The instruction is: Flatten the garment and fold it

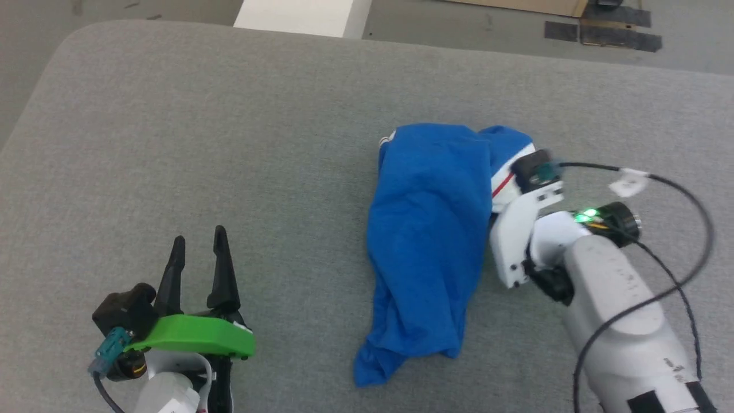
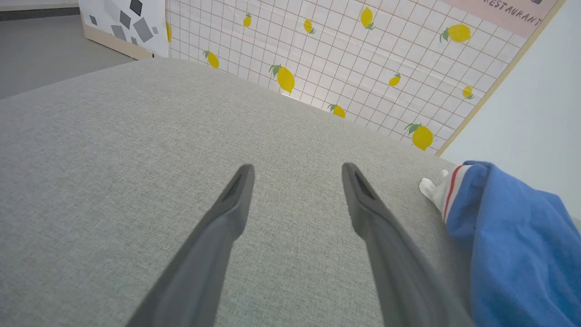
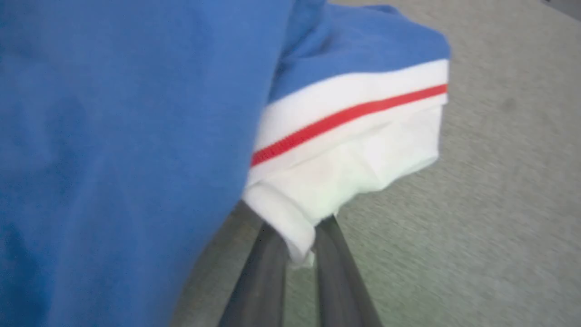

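T-shirt (image 1: 427, 229) crumpled on grey fabric surface (image 1: 229, 115), your right gripper (image 3: 299, 229) clamped on its white sleeve (image 3: 363, 163), your left gripper (image 1: 199, 234) spread, empty

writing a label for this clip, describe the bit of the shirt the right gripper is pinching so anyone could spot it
On the wide grey cushioned surface lies a crumpled blue garment. At its far right corner a white sleeve pokes out, pinched by the right gripper. Unlike the blue bulk, it is white with a thin red stripe.
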